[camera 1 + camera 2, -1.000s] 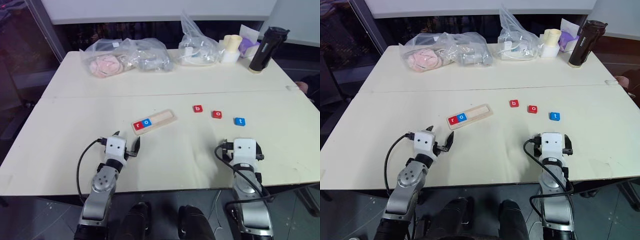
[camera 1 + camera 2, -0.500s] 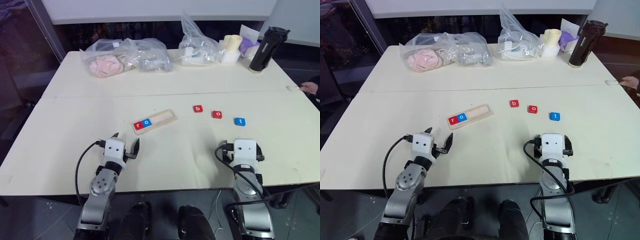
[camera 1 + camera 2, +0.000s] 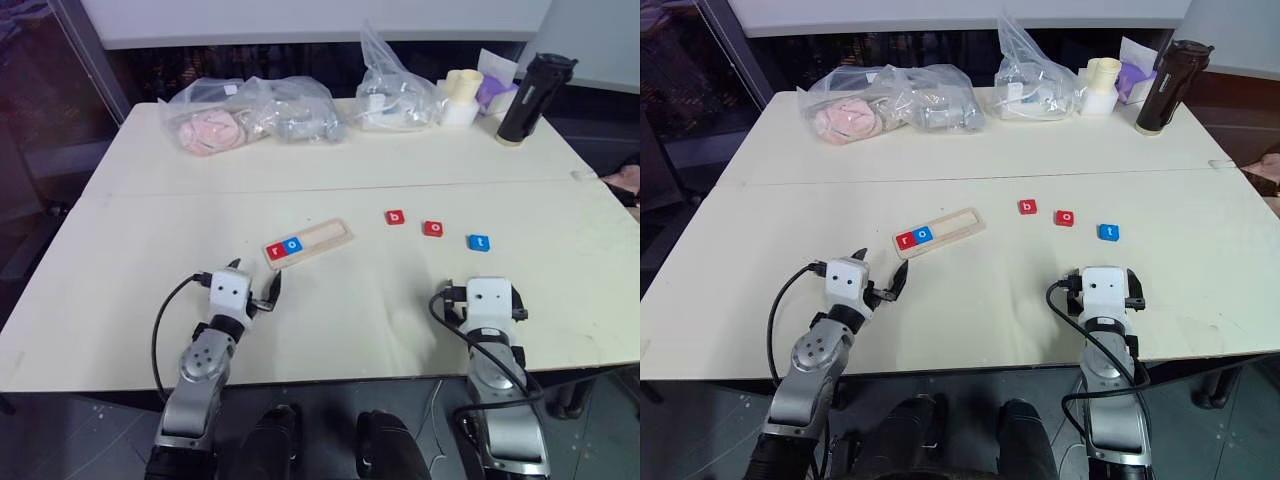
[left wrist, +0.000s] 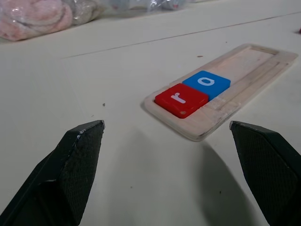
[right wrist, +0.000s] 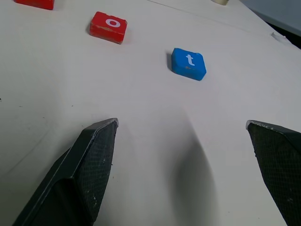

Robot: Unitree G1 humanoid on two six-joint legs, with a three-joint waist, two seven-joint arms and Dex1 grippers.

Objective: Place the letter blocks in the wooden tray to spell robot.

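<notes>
The wooden tray point(image 3: 322, 240) lies slanted near the table's middle, with a red r block point(image 3: 276, 251) and a blue o block point(image 3: 292, 244) at its left end. To its right, loose on the table, lie a red b block point(image 3: 396, 217), a red o block point(image 3: 434, 228) and a blue t block point(image 3: 480, 242). My left gripper point(image 3: 254, 283) hovers open just in front of the tray's left end, empty. In the wrist view its black fingers point(image 4: 70, 174) frame the tray point(image 4: 244, 70). My right gripper point(image 5: 183, 169) stands open and empty in front of the t block point(image 5: 188, 63).
Clear plastic bags point(image 3: 250, 112) with soft items sit along the far edge, beside a second bag point(image 3: 398, 92), a cream cup point(image 3: 463, 95) and a black bottle point(image 3: 530, 98). A person's hand point(image 3: 625, 178) shows at the right edge. A seam point(image 3: 300, 188) crosses the table.
Both arms stay where they were and both grippers stay open. The person's hand at the right edge has shifted slightly.
</notes>
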